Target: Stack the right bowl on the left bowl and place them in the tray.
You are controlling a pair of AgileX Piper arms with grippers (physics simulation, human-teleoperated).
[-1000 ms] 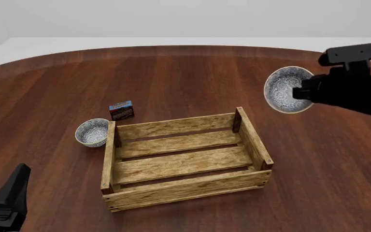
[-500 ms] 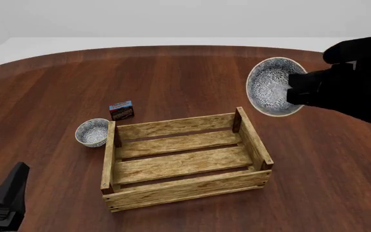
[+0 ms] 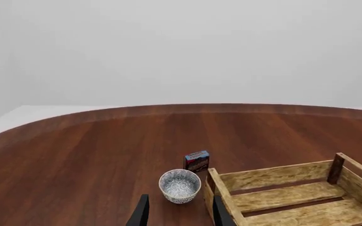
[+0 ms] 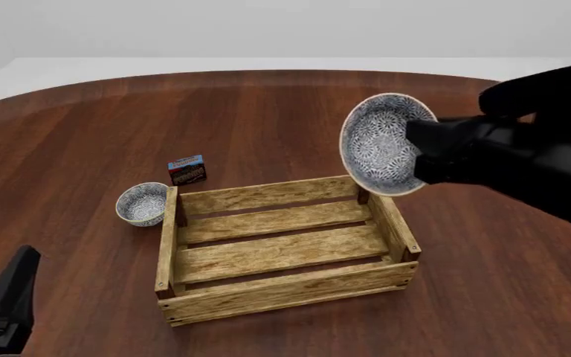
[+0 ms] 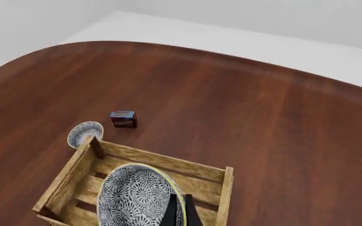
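The right end effector grips a patterned bowl by its rim, tilted in the air above the tray's far right corner. The second bowl sits on the desk against the tray's left side, while the left end effector stands released.

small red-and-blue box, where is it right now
In the front view the small red-and-blue box stands on the brown wooden table, left of centre, just beyond the slatted wooden tray's far-left corner, near the small patterned bowl.
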